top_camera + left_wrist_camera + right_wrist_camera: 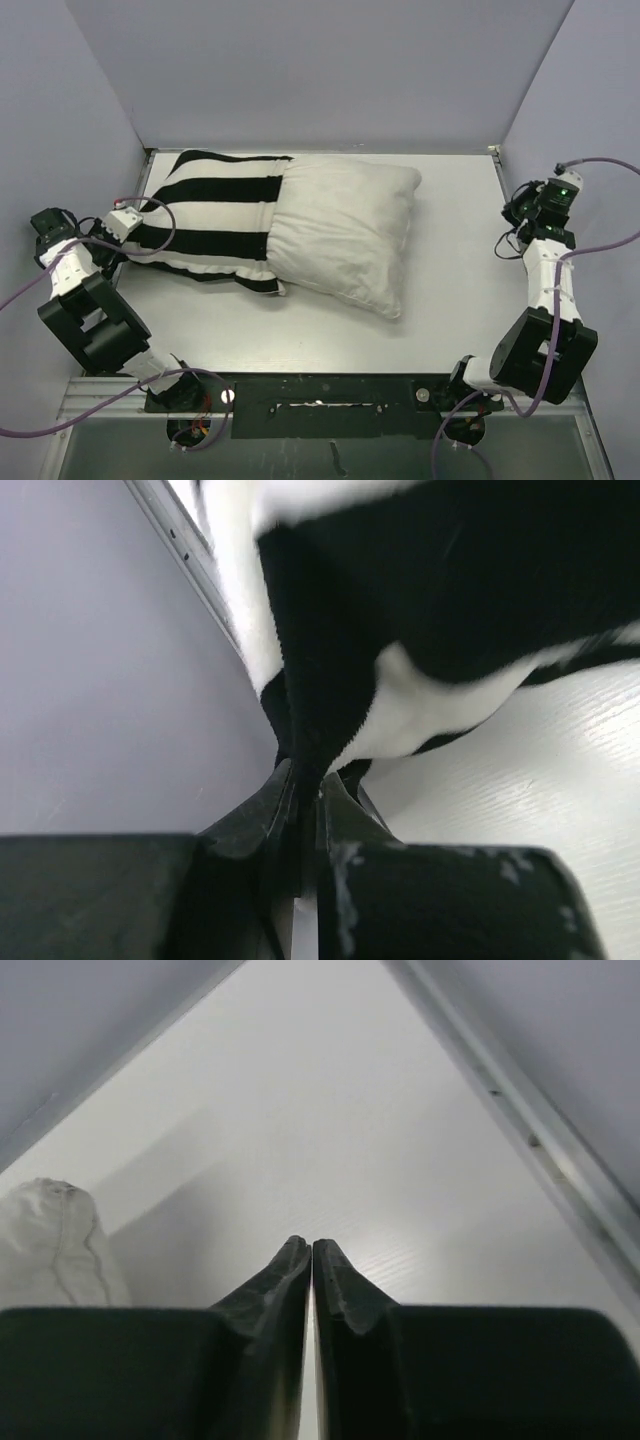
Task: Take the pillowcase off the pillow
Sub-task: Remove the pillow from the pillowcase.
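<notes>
A: Pinching a fold of black stripe, the left gripper (305, 778) is clamped on the pillowcase (212, 215) at its left end. I'd guess that anchors the cover so the pillow (345, 235) can slide out of the open mouth.
B: Pillow where?
A: Mid-table, lying at an angle. Its right part is bare and its left part is tucked inside the stripes. The cover is on the left side, its left end held up off the table.
B: Right gripper (311, 1247)?
A: Clenched and empty, out by the right edge, well apart from the pillow. It likely has to come in and tug.
B: Unclear bits?
A: How much pillow sits inside the cover is hidden. No label is visible. Blurred fabric fills the left wrist view. The right wrist view catches only a pillow corner.
</notes>
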